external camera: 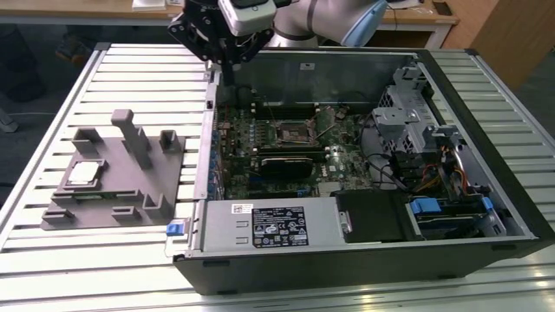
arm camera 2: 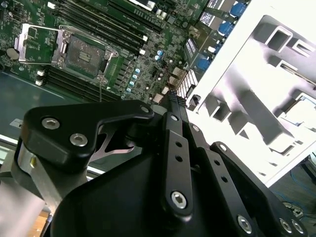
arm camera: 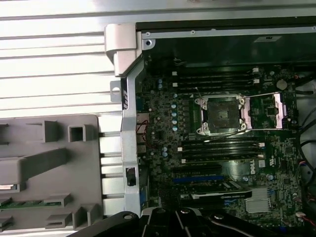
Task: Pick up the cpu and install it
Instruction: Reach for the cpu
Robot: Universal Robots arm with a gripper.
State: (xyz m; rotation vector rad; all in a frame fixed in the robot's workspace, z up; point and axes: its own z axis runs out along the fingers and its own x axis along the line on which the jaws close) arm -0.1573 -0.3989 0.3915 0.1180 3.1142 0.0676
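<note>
Gripper [external camera: 227,63], clenched and empty, hangs over the case wall [external camera: 210,88]; the cpu [external camera: 84,171] sits well off on the fixture [external camera: 130,190]; I should approach opened, level.

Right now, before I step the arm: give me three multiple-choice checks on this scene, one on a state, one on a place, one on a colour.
1. The socket is:
A) holding a chip
B) under a cooler
C) empty, with its cover swung open

2. The chip lies:
A) on the plastic fixture
B) inside the computer case
C) on the bare table slats

3. The circuit board is:
A) red
B) green
C) white

Answers:
1. C, the socket's bare middle shows, with its metal frame flipped aside.
2. A, the silvery square sits on the fixture in the exterior view.
3. B, green shows between the parts in the second wrist view.
</note>
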